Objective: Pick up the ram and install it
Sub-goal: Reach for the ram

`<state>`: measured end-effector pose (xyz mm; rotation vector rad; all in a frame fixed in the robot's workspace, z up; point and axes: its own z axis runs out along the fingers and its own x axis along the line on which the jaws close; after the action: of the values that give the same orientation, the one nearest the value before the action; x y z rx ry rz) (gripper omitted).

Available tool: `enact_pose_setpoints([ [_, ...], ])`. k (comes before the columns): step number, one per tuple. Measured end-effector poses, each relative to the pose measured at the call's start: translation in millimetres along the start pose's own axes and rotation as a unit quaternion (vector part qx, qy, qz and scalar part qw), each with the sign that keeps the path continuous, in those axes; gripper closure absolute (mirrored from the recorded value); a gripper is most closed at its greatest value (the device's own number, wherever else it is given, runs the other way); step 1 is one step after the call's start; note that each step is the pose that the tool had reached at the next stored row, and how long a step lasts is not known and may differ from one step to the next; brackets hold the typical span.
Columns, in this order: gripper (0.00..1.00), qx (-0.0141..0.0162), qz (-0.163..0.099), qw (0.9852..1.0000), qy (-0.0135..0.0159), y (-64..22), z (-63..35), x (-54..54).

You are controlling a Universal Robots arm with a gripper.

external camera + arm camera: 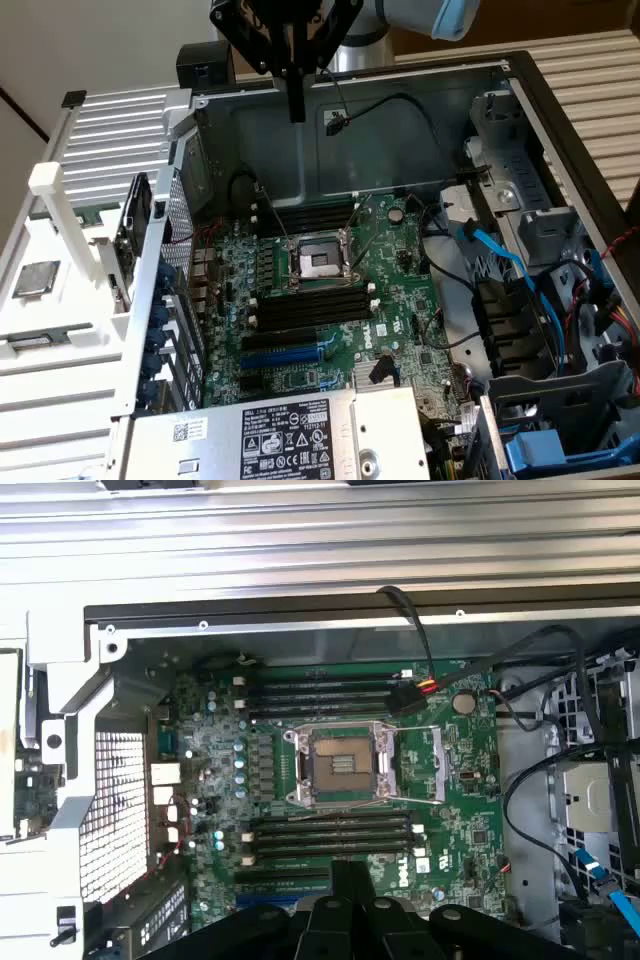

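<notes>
My gripper [296, 108] hangs high over the far wall of the open computer case, its two black fingers pressed together into one bar with nothing in them. Its fingers [346, 880] also show in the wrist view, over the motherboard [450, 820]. Long black memory slots [312, 306] lie on the near side of the open processor socket [318, 262], and more slots [305, 216] lie beyond it. All slots [330, 835] look unfilled. A thin dark strip [30, 343] lies on the white holder at the exterior view's left; whether it is the ram I cannot tell.
A square silver processor chip [35, 278] rests on the white holder [70, 215]. Black and blue cables [500, 270] crowd the exterior view's right of the case beside the drive bays. The power supply [290, 435] covers the near edge. A loose cable [415, 640] crosses the far slots.
</notes>
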<state>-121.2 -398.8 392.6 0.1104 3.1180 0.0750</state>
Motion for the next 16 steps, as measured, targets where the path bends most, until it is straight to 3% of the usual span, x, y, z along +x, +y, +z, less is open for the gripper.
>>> enact_pose_setpoints([
  [16, 0.90, 0.0003, 0.000, 1.0000, -0.0001, -0.1, -0.2, 4.2],
])
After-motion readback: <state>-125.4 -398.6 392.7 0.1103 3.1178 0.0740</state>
